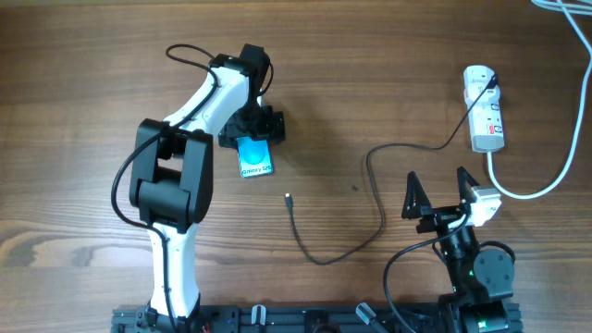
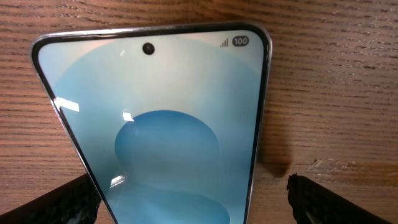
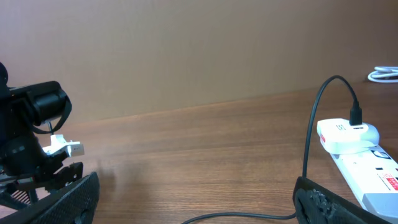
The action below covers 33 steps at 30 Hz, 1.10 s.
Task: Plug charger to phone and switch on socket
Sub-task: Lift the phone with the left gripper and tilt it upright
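Wooden table (image 1: 74, 55): brown boards are seen under everything.
Left arm (image 1: 185, 139): white and black; it is stretched from the near edge toward the far side, left of the middle.
Right arm (image 1: 476, 268): black; it is seen folded low at the near right edge.
White cord (image 1: 546, 190): thick; it is led from the near end of the socket (image 1: 485, 116) in a curve out to the far right corner.
Charger (image 1: 375, 199): thin black cable; one end is plugged in at the far end of the socket, and the rest is laid in a loop toward the middle of the table.
Socket: white and oblong; it is laid at the far right. Its switches are too small to be read.
Phone (image 1: 255, 157): its screen is lit bright blue; it is laid flat, left of the middle, at the end of the left arm.
Left gripper (image 2: 189, 193): its black fingers (image 2: 56, 202) are spread on either side of the phone. Bare table is seen between the right finger and the phone's edge, so nothing is squeezed.
Right gripper (image 1: 436, 176): it is spread wide with nothing between the fingers, near of the socket and apart from it.
Tip of the charger (image 1: 288, 197): it is laid on bare table, to the right and near of the phone, not touching it.
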{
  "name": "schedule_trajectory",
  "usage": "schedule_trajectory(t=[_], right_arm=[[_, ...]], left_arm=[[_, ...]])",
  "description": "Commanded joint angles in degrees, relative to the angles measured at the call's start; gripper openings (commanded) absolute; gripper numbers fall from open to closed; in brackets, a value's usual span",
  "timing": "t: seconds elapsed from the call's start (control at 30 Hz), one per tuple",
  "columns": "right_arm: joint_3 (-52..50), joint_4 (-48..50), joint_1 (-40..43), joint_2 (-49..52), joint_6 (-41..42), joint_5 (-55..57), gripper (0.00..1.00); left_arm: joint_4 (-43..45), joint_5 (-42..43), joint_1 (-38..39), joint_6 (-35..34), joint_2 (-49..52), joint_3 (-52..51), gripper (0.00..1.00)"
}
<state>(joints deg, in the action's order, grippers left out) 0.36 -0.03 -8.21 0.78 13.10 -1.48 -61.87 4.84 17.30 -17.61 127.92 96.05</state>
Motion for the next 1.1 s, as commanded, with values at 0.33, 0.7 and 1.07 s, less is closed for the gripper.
schedule_trajectory(t=[0.33,0.7,1.07], right_arm=[[-0.07,0.2,-0.39,-0.5,-1.01,-0.57,1.0],[-0.07,0.2,-0.39,-0.5,-1.01,-0.57,1.0],[-0.07,0.59,-0.39,-0.5,-1.05,2.73,1.0]], left_arm=[[-0.44,-0.92,4.24,-4.74,2.38,-1.33,0.71],[1.09,-3.21,6.45,-4.33,2.38,-1.33,0.98],[0.59,1.46,4.98,-5.09,0.48,-1.31,0.67]])
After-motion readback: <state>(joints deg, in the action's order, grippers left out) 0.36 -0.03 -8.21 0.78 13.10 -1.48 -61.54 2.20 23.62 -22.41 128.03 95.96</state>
